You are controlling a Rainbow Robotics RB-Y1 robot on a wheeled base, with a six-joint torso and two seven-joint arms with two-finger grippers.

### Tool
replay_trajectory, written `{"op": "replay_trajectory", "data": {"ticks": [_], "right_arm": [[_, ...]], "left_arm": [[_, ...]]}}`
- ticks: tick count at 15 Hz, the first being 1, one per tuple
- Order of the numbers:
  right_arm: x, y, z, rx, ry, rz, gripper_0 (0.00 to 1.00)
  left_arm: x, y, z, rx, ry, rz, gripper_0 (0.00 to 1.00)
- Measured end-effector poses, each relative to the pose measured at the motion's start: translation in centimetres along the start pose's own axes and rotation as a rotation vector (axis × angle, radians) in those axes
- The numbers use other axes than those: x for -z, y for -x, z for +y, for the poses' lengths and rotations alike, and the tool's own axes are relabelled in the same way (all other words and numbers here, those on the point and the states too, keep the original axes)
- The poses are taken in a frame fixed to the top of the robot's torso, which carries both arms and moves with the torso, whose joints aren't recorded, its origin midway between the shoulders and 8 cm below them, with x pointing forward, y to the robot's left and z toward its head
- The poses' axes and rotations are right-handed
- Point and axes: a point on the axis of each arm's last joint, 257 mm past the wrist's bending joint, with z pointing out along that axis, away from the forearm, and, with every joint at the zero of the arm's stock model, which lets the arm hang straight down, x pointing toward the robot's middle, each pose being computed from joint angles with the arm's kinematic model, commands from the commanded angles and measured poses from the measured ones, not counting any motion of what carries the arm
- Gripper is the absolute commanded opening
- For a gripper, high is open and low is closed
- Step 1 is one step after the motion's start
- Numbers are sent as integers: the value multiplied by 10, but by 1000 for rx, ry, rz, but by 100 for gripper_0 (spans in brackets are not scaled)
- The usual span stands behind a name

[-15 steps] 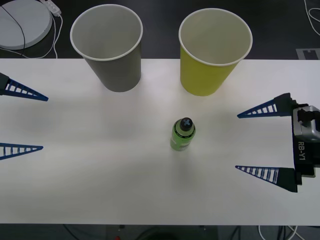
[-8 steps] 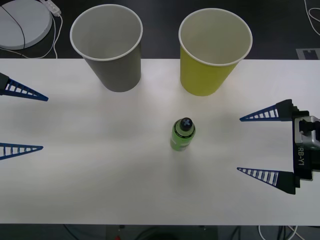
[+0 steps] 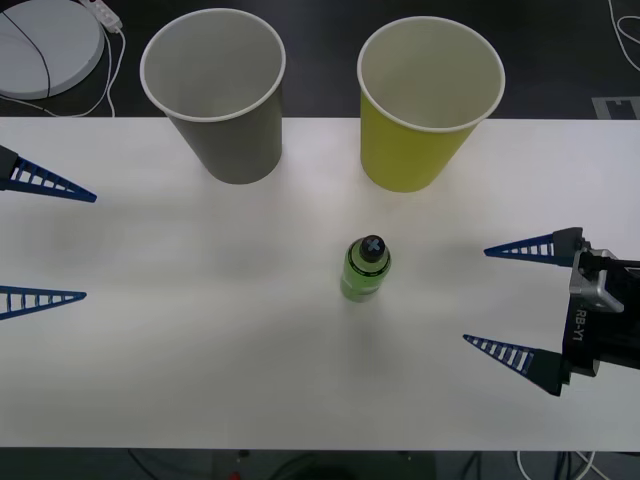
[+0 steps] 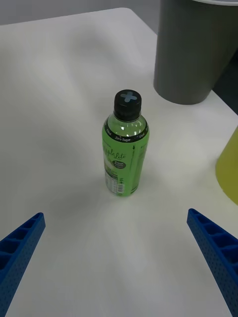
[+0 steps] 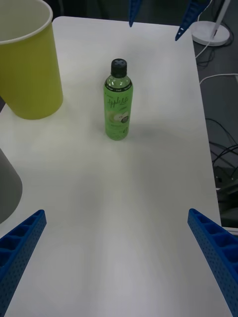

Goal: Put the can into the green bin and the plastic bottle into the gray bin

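White table [image 3: 200,350] lies bare around the upright plastic bottle [image 3: 365,268], cap up; right gripper [image 3: 500,300] spread apart.

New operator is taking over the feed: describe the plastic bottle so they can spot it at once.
On the white table, look in front of the two big paper cups, nearer the green bin than the gray bin. The plastic bottle stands upright there alone: bright green, black-capped, far narrower than either cup.
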Motion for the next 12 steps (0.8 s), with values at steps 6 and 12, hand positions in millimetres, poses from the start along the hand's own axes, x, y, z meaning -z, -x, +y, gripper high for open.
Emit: {"op": "replay_trajectory", "data": {"ticks": [6, 12], "right_arm": [[-26, -16, 12, -119, -104, -28, 100], [-47, -17, 26, -260, -149, -73, 100]], "left_arm": [[0, 0, 0, 0, 0, 0, 100], [0, 0, 0, 0, 0, 0, 100]]}}
